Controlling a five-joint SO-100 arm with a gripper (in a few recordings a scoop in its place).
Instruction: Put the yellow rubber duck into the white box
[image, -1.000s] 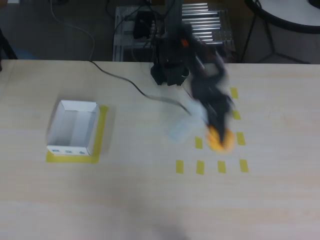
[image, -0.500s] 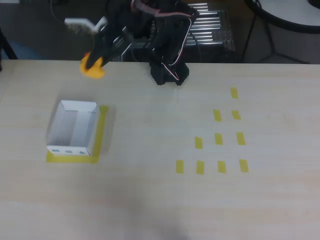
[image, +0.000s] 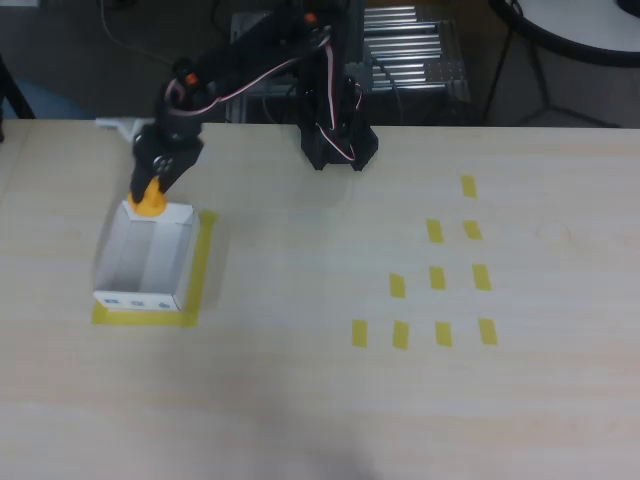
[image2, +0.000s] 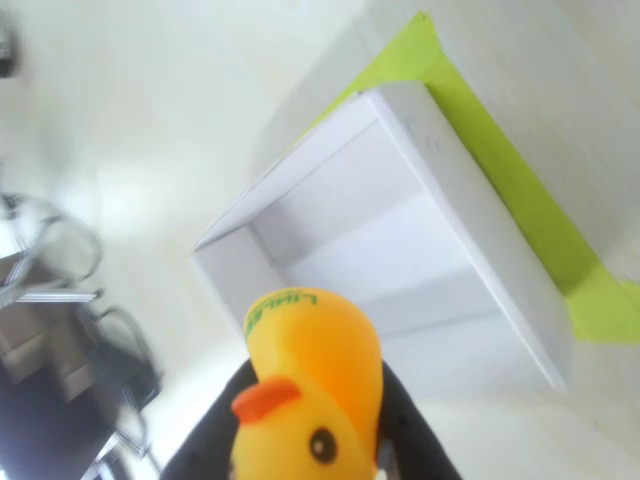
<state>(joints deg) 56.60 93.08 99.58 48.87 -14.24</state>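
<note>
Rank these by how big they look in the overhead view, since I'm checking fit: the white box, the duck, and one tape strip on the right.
Largest to smallest:
1. white box
2. duck
3. tape strip
The duck, raised in the claw, sits nearer the camera, so its lead over the strip is unsure.

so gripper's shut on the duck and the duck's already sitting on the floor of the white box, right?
Not quite. The gripper is shut on the yellow rubber duck, but the duck isn't on the floor of the white box; the wrist view shows it held above the box's end wall.
</note>
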